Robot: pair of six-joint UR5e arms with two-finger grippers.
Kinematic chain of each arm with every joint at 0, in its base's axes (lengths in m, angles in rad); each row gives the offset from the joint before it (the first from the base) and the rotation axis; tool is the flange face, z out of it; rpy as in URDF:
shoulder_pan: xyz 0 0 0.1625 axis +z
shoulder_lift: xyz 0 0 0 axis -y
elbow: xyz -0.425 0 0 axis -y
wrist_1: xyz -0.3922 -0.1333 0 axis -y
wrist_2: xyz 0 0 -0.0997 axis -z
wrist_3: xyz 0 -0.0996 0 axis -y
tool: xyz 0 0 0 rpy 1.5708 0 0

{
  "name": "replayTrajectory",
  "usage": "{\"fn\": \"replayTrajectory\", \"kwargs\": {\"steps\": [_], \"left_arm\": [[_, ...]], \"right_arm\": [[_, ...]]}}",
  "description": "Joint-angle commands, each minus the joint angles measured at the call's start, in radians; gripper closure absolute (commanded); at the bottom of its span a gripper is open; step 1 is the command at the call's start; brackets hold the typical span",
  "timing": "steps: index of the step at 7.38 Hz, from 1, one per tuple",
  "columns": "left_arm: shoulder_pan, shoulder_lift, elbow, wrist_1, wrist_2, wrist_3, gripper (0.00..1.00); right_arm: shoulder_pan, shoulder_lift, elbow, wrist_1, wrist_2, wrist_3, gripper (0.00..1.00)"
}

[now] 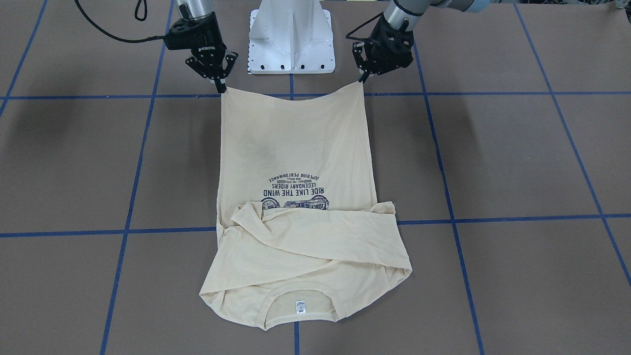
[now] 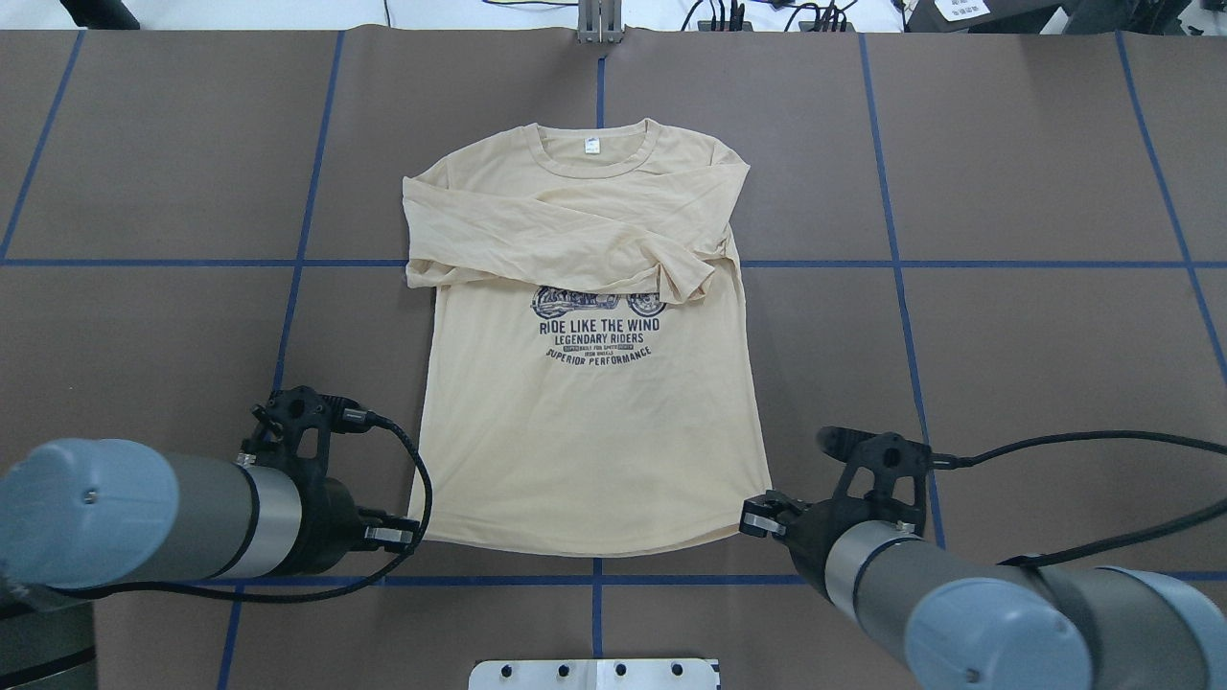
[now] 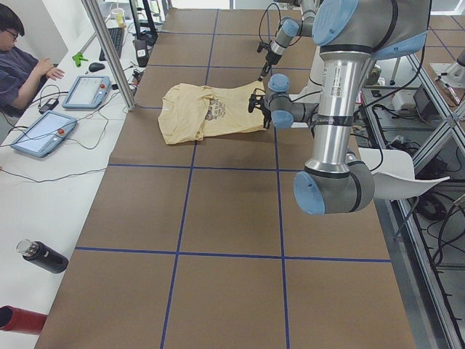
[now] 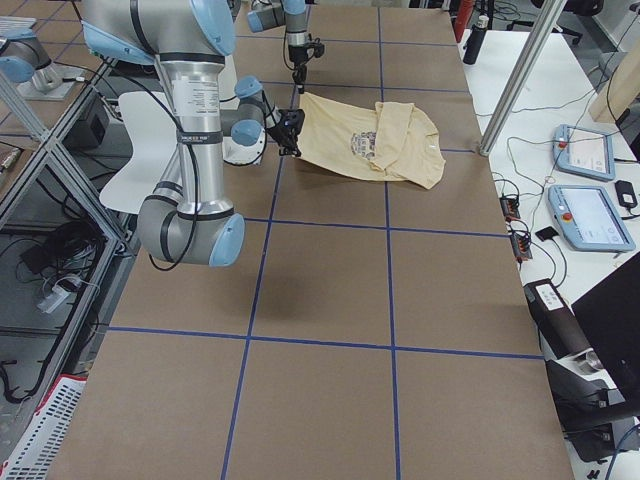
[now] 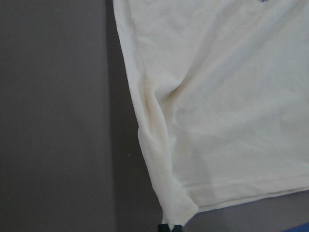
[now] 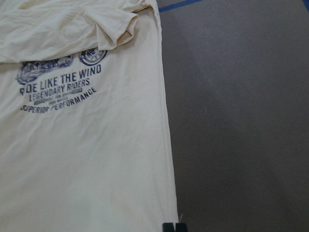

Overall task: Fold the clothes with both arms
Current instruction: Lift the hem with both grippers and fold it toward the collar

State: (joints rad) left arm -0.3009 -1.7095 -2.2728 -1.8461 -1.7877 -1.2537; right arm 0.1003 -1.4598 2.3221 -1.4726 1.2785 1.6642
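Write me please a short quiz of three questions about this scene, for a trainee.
1. Fill in: the left gripper and the right gripper each pinch a corner of the shirt's ____.
2. True or false: the shirt lies face down.
3. Where are the sleeves? A: spread out sideways. B: folded across the chest. C: rolled up to the shoulders.
Key: 1 hem; 2 false, the print faces up; 3 B.

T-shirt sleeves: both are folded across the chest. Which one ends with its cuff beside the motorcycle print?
The sleeve whose cuff lies on the robot's right; the other sleeve ends at the T-shirt's left edge, off the print.
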Motion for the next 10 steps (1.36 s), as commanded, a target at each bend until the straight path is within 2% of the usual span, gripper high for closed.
{"fn": "replayTrajectory", "kwargs": {"steps": [1,2,3,4,6,7,8,10], "left_arm": [[0.012,-0.004,-0.294,0.240,-0.094,-0.010,1.00],[0.022,-0.009,-0.360,0.307,-0.107,-0.010,1.00],[0.022,-0.024,-0.355,0.338,-0.107,-0.009,1.00],[0.014,-0.041,-0.303,0.356,-0.098,-0.006,1.00],[-0.077,-0.140,-0.123,0.357,-0.066,0.002,1.00],[-0.102,-0.174,-0.028,0.355,-0.024,0.007,1.00],[-0.145,-0.205,0.027,0.357,0.012,0.064,1.00],[-0.236,-0.208,0.085,0.355,0.022,0.112,1.00]], "right_arm": [[-0.039,-0.048,0.288,-0.194,0.113,-0.003,1.00],[-0.056,-0.047,0.360,-0.257,0.119,-0.001,1.00],[-0.044,-0.042,0.364,-0.262,0.120,-0.003,1.00],[-0.016,-0.036,0.324,-0.262,0.120,-0.007,1.00],[0.120,0.190,0.078,-0.259,0.116,-0.111,1.00],[0.206,0.238,-0.023,-0.249,0.125,-0.132,1.00],[0.267,0.254,-0.065,-0.250,0.127,-0.170,1.00],[0.344,0.333,-0.177,-0.250,0.127,-0.198,1.00]]}}
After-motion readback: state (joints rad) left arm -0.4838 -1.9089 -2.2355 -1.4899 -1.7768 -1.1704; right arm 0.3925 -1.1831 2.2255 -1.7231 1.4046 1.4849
